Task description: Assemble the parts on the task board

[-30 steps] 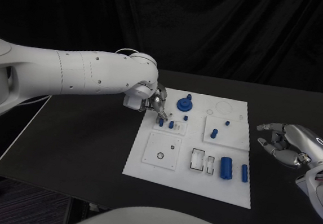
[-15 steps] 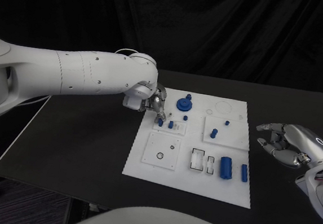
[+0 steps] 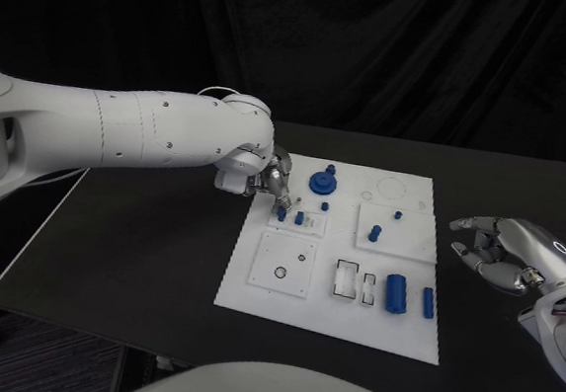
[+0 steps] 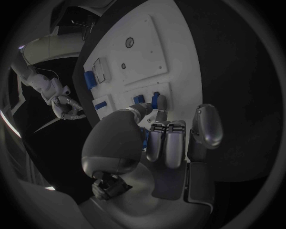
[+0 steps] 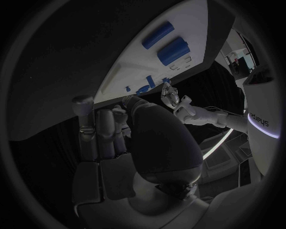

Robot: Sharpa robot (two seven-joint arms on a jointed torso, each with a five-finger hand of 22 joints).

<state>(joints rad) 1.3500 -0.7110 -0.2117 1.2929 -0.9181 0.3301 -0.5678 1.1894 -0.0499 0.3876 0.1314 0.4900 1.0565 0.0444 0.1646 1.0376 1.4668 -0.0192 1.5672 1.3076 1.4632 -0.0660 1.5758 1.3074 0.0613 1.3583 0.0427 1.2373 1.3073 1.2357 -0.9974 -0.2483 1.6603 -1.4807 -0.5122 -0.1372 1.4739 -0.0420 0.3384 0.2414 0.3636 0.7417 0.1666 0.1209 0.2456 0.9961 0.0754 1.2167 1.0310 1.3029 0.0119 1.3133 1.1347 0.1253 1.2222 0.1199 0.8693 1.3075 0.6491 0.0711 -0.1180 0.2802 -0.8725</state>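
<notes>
The white task board [image 3: 280, 295] lies mid-table. My left hand [image 3: 275, 177] hovers over its far left corner, fingertips [image 4: 159, 115] closed on the left one of two small blue pegs [image 3: 280, 213] [image 4: 155, 99] standing in their block; that peg is between the fingers. A blue knob [image 3: 324, 182] stands right beside that hand. Further small pegs [image 3: 374, 234] stand toward the middle. Two larger blue cylinders [image 3: 395, 295] [image 5: 174, 51] lie at the board's near right. My right hand [image 3: 505, 251] [image 5: 113, 138] hangs off the board's right edge, fingers loosely bent and holding nothing.
A flat white block with a ring hole [image 3: 285, 261] and a rectangular slot block [image 3: 347, 279] occupy the board's near half. Bare black table [image 3: 131, 253] stretches left of the board, and a narrower strip lies between the board and my right hand.
My left hand is still at the two pegs, which stay standing in place. The right hand has not moved.
</notes>
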